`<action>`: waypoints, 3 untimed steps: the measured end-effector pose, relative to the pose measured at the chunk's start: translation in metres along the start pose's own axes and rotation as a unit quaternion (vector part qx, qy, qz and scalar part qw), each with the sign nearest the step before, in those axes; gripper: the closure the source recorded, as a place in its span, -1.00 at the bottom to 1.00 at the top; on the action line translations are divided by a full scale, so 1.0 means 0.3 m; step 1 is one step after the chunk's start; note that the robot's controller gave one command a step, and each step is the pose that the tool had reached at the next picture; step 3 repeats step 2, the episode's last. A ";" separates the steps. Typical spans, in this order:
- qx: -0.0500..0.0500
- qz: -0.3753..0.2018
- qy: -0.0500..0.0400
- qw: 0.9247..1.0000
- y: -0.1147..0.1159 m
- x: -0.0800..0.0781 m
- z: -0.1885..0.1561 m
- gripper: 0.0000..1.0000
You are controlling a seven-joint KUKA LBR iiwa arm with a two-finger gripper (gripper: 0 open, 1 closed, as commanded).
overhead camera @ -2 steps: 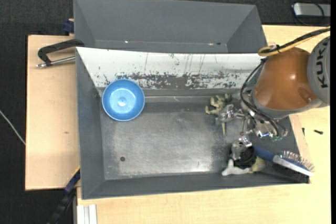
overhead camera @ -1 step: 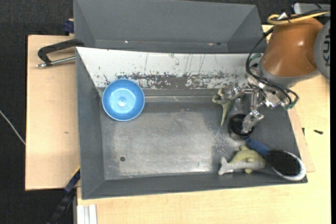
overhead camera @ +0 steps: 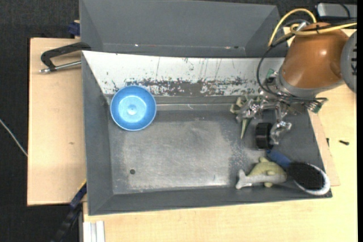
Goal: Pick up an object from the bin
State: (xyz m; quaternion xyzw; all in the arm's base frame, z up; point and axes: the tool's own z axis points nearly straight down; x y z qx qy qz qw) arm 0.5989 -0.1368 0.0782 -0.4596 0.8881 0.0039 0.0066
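Note:
My gripper (overhead camera: 260, 132) is low over the right part of the bin, near the back wall, with its two metal fingers spread apart. A small black roll-shaped thing (overhead camera: 262, 136) sits between the fingertips, and I cannot tell whether they touch it. Just in front of it lies a beige toy shark (overhead camera: 260, 174) on the bin floor, tail to the left. To the right of the shark lies a brush (overhead camera: 304, 174) with a blue handle and black bristles, its handle pointing toward the gripper.
A blue round bowl (overhead camera: 133, 108) stands at the far left of the bin against the back wall. The bin's sloping walls close in around the gripper on the right and back sides.

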 end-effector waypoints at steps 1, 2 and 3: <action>0.003 -0.001 0.006 1.000 -0.011 0.023 -0.001 1.00; 0.007 -0.010 0.003 1.000 0.023 -0.049 -0.432 1.00; 0.007 -0.010 0.003 1.000 0.023 -0.049 -0.432 1.00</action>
